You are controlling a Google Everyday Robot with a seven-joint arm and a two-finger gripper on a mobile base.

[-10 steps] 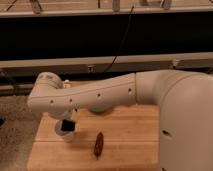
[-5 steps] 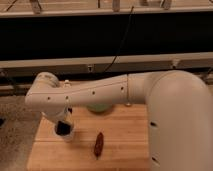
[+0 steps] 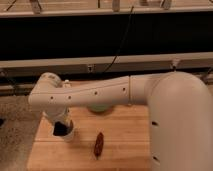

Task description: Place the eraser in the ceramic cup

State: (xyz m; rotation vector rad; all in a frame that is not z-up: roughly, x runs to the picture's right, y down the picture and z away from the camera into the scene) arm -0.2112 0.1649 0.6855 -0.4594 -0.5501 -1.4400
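My gripper [image 3: 61, 128] hangs from the white arm at the left of the wooden table [image 3: 125, 135], right over the ceramic cup [image 3: 68, 134]. Only the cup's white lower right side shows beneath the gripper. A dark shape sits at the gripper's tip above the cup's mouth. I cannot tell whether it is the eraser or part of the gripper. No eraser lies in the open on the table.
A dark red chili-shaped thing [image 3: 99, 145] lies on the table right of the cup. A green bowl [image 3: 98, 107] peeks out under the forearm at the back. My arm's large white body fills the right side. A dark bench runs behind the table.
The arm has swung slightly left and its body takes up more of the right side. The gripper stays over the cup.
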